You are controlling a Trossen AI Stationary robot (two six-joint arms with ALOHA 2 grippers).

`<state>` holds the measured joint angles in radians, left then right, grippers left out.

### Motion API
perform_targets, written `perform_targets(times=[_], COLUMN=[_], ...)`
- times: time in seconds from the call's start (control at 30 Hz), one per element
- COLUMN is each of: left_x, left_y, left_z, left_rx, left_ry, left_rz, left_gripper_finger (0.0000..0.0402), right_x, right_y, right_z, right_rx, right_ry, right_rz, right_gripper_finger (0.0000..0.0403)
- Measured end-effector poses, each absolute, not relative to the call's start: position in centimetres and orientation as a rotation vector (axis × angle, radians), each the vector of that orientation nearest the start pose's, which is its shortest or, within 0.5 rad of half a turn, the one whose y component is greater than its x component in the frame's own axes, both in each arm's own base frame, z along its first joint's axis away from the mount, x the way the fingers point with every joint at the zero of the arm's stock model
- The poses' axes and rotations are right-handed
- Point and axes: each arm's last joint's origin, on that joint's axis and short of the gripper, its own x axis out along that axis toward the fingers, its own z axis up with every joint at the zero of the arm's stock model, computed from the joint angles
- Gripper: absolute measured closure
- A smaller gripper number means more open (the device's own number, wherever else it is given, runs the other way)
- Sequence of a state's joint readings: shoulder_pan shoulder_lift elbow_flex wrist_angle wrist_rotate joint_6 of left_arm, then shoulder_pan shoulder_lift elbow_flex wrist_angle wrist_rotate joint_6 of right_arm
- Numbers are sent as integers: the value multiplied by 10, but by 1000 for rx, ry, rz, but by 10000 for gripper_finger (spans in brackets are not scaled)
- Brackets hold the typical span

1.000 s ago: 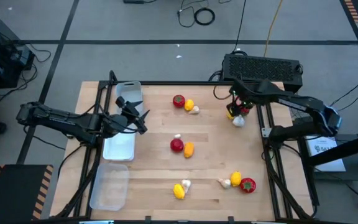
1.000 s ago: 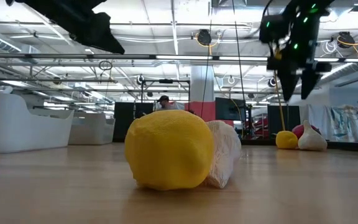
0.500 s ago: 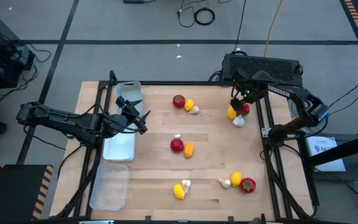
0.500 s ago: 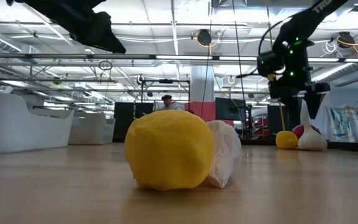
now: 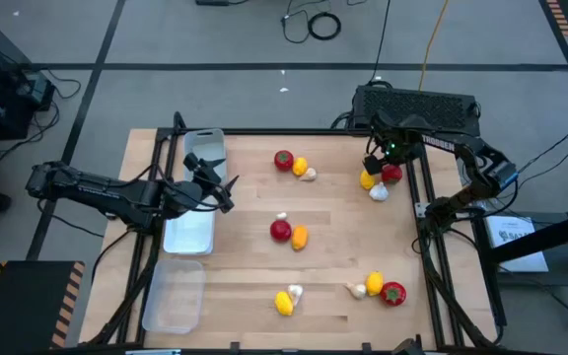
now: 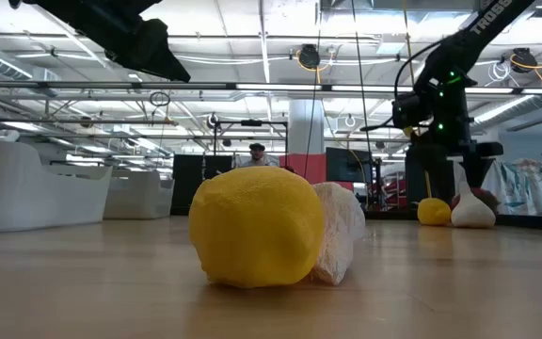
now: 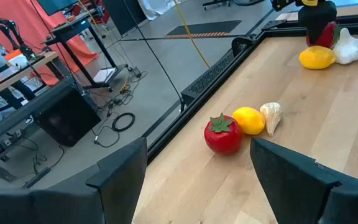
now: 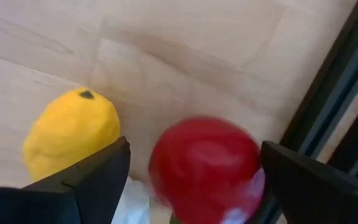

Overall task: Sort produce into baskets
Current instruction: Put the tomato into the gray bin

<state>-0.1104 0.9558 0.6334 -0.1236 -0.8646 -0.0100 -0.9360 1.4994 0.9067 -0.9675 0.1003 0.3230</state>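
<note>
My right gripper point(image 5: 390, 163) point(image 8: 194, 180) points down, open, over the far-right cluster. Its fingers stand on either side of a red round piece point(image 8: 207, 168) point(image 5: 393, 174), with a gap on one side. A yellow oval piece point(image 8: 73, 134) point(image 5: 366, 179) and a whitish bulb point(image 5: 379, 192) lie beside it on the table. My left gripper point(image 5: 223, 189) point(image 7: 213, 180) hangs open and empty above the far tray point(image 5: 205, 148) and the middle tray point(image 5: 189, 229). A third tray point(image 5: 174, 296) lies at the near left.
More produce lies in groups: far middle point(image 5: 294, 166), centre point(image 5: 288, 231), near middle point(image 5: 287, 298), near right point(image 5: 377, 289). A black frame rail point(image 8: 328, 93) runs close beside the red piece, and a black box point(image 5: 417, 106) stands beyond the far edge.
My right gripper has gone down over the far-right cluster, shifting a little toward the table's right edge and turning somewhat, until its open fingers flank the red piece. The produce has stayed where it was.
</note>
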Motion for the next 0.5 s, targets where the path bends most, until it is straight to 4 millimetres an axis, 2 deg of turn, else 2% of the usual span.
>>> perform_targets(times=[0.23, 0.5], left_x=[198, 198], left_y=[0, 0], left_z=[261, 261], left_rx=[206, 229], left_ry=[400, 409], left_rz=[743, 738], left_gripper_finger=[109, 109], right_x=[132, 127], right_y=[-185, -177], right_z=[161, 150], right_rx=[943, 1000], right_ry=[1360, 1371], right_rz=[-1102, -1148], right_gripper_finger=[55, 63])
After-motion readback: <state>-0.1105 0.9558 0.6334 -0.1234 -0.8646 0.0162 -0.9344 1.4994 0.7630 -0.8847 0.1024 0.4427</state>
